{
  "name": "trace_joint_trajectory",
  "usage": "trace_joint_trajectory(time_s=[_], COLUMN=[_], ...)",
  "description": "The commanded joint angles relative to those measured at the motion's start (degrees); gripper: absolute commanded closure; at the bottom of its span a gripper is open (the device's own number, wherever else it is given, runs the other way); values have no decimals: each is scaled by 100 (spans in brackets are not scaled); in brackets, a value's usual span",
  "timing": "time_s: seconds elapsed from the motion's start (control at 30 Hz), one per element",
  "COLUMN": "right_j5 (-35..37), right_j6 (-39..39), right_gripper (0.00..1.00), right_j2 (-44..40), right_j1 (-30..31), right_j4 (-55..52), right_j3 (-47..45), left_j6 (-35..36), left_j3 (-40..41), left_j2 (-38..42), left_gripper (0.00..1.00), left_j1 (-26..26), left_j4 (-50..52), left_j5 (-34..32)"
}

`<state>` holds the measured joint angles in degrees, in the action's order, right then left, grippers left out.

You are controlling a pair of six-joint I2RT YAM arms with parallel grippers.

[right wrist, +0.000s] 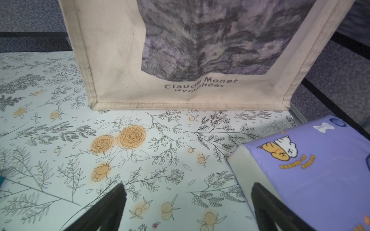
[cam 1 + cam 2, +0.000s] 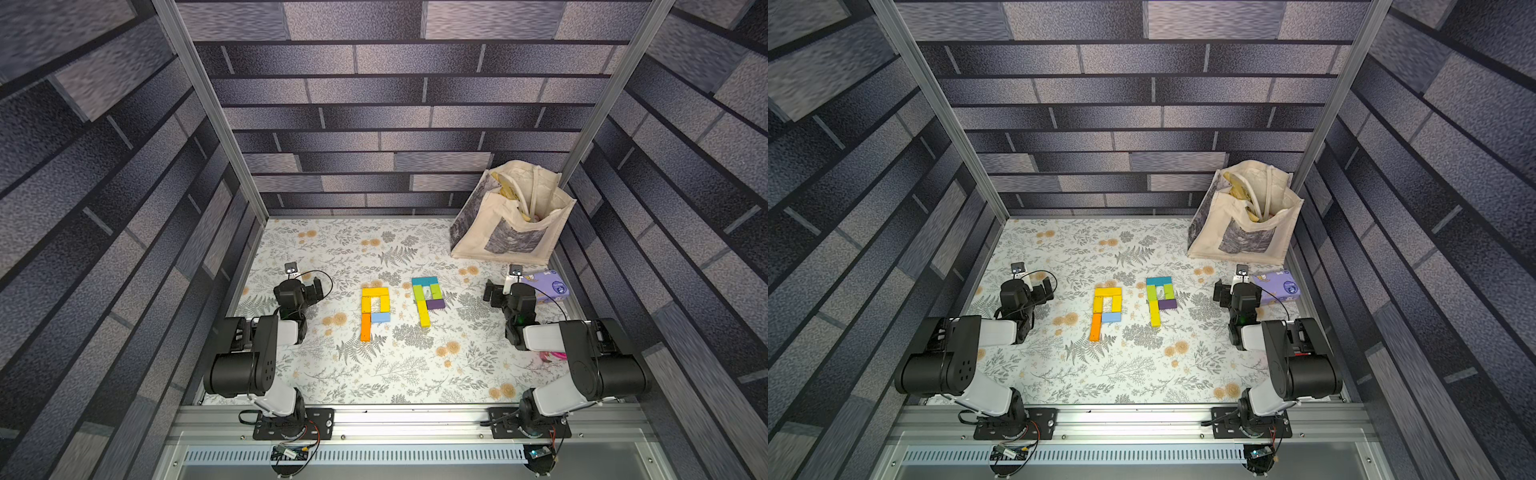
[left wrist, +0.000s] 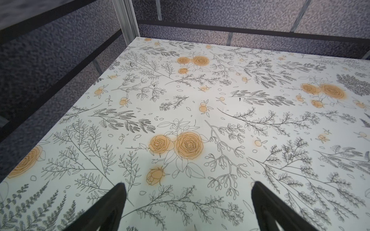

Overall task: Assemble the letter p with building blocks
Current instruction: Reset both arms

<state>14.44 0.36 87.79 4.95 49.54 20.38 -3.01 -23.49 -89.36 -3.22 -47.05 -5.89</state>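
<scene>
The building blocks lie flat mid-table in two p-shaped groups, seen in both top views. The left group has yellow blocks (image 2: 375, 292), a light blue block (image 2: 380, 318) and an orange block (image 2: 365, 327) as the stem's lower end. The right group has a teal block (image 2: 424, 281) on top, lime green blocks (image 2: 423, 313) and a purple block (image 2: 435, 304). My left gripper (image 2: 318, 289) (image 3: 188, 184) is open over bare table, left of the blocks. My right gripper (image 2: 490, 291) (image 1: 187, 185) is open and empty, right of them.
A cream tote bag (image 2: 513, 216) (image 1: 180, 60) stands at the back right corner. A lilac tissue pack (image 2: 546, 286) (image 1: 320, 170) lies beside my right gripper, close to one finger. Patterned walls and metal posts enclose the table.
</scene>
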Motion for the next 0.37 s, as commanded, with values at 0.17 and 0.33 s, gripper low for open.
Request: trace_joint_trajectory(time_s=[0.17, 0.33], right_j5=[-88, -105], right_j6=[-8, -25], right_gripper=[0, 0], right_j2=[-43, -64], right_j1=[-35, -33], right_j4=[178, 244], right_j3=[27, -21], left_j6=[-36, -35], left_j3=[-102, -96], left_j2=[77, 79], left_gripper=[0, 0], left_j1=[-12, -12], left_j4=[82, 82], left_j5=[137, 138])
